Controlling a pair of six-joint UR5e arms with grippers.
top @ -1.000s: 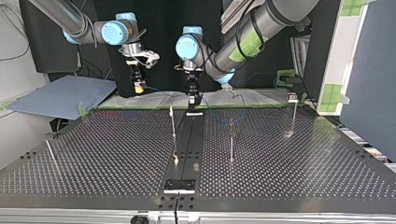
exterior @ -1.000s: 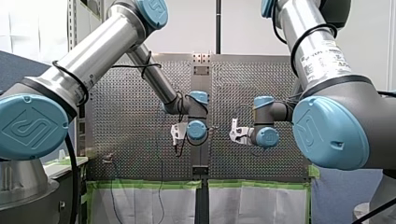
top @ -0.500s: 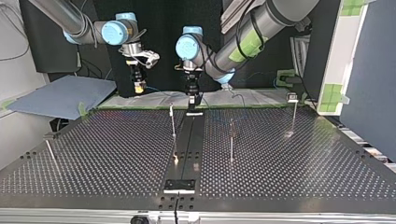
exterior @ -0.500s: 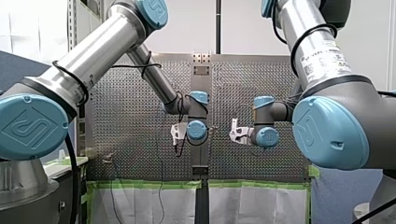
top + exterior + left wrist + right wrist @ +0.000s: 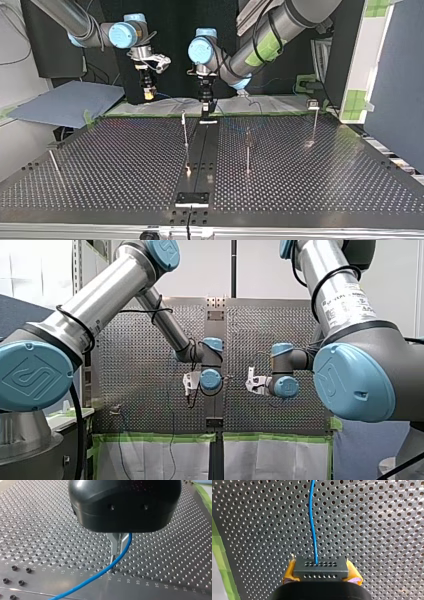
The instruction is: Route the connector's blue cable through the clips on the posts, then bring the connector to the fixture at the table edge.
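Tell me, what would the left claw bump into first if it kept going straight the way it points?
The holey table, right below the tips of the left claw. Only the blue cable it grips runs past them. How near the table is, I can't tell.

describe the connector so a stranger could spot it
In the right wrist view, find the perforated table, then my right gripper over it. Between its yellow pads sits the connector, a dark block with rows of small holes. It alone has the blue cable running out of it.
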